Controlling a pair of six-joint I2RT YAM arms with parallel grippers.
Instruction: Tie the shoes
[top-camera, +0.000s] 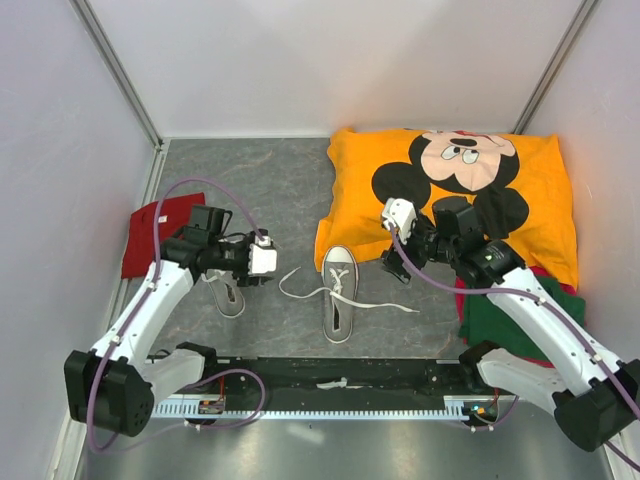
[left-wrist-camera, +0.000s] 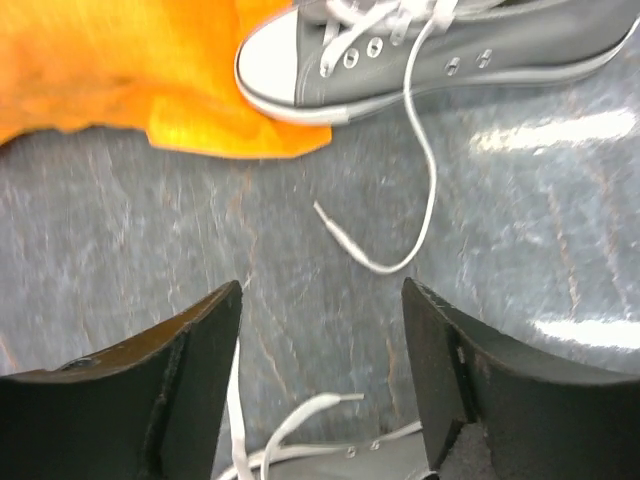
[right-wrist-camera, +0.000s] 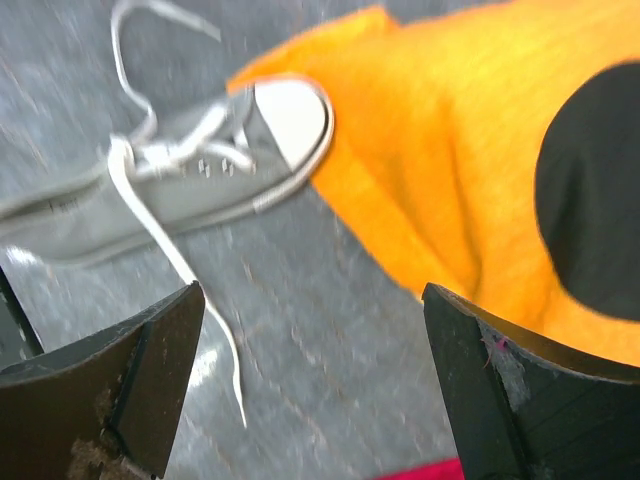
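Note:
Two grey sneakers lie on the grey table. One shoe lies in the middle, its toe touching the orange pillow and its white laces spread loose to both sides. The other shoe lies partly under my left gripper. My left gripper is open and empty above that shoe's edge and its loose lace end, facing the middle shoe. My right gripper is open and empty above bare table, to the right of the middle shoe, beside its lace.
An orange Mickey Mouse pillow fills the back right and shows in the right wrist view. A red cloth lies at the left wall. A green cloth over a red one lies at the right. White walls enclose the table.

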